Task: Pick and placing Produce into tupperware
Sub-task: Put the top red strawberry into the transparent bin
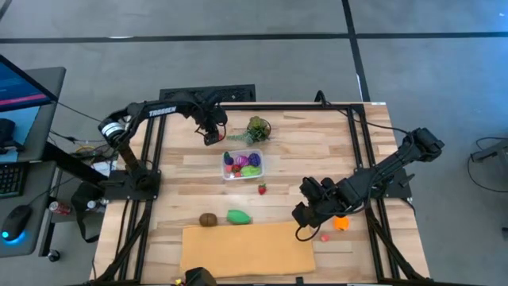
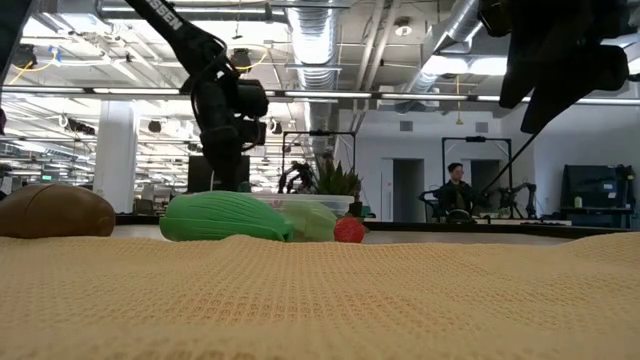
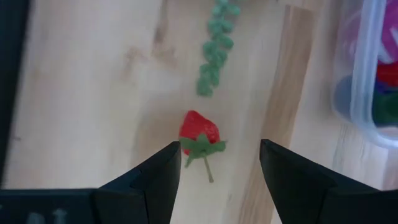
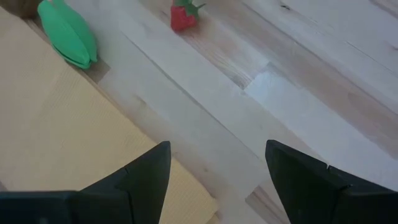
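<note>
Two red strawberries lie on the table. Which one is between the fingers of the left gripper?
The strawberry near the leafy bunch, behind the tupperware. The other strawberry lies in front of the tub, away from both grippers.

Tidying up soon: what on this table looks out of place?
Nothing is spilled or damaged. Several pieces lie outside the tub: two strawberries, a green pod, a brown piece, and orange and pink bits.

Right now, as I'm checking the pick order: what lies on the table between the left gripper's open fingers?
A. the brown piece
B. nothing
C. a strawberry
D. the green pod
C: in the left wrist view a red strawberry lies on the wood between the open fingers of the left gripper, beside the tub.
</note>
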Tool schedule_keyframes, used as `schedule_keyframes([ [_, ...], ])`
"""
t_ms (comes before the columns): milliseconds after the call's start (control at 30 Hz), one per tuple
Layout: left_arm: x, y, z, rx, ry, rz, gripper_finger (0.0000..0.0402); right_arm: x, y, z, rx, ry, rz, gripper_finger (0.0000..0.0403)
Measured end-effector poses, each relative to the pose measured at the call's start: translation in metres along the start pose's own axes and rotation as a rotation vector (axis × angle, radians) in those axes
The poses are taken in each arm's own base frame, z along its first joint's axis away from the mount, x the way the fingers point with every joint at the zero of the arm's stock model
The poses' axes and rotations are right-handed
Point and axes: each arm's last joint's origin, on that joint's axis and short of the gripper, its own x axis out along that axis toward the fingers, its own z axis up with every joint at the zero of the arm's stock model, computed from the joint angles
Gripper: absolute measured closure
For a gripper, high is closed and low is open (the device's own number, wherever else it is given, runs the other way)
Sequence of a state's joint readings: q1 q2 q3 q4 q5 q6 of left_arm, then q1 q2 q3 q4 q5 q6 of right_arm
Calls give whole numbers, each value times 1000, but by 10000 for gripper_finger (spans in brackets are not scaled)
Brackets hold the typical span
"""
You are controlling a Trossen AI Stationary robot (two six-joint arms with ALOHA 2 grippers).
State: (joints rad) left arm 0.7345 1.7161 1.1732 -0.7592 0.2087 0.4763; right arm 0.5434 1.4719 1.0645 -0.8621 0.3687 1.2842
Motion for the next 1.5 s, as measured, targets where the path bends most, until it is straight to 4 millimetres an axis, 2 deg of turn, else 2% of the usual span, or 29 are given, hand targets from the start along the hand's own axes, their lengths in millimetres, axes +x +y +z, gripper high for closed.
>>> schedule_keyframes([
  [100,7,1,-2,-7,32,-11,193,0,0,0,-1,0,-1,147],
  [967,11,13,0,-31,-24,25,193,0,0,0,0,0,1,147],
  [1200,21,13,1,-29,-5,17,193,0,0,0,1,-1,3,147],
  [1500,22,14,3,-26,-16,22,193,0,0,1,4,-2,5,147],
])
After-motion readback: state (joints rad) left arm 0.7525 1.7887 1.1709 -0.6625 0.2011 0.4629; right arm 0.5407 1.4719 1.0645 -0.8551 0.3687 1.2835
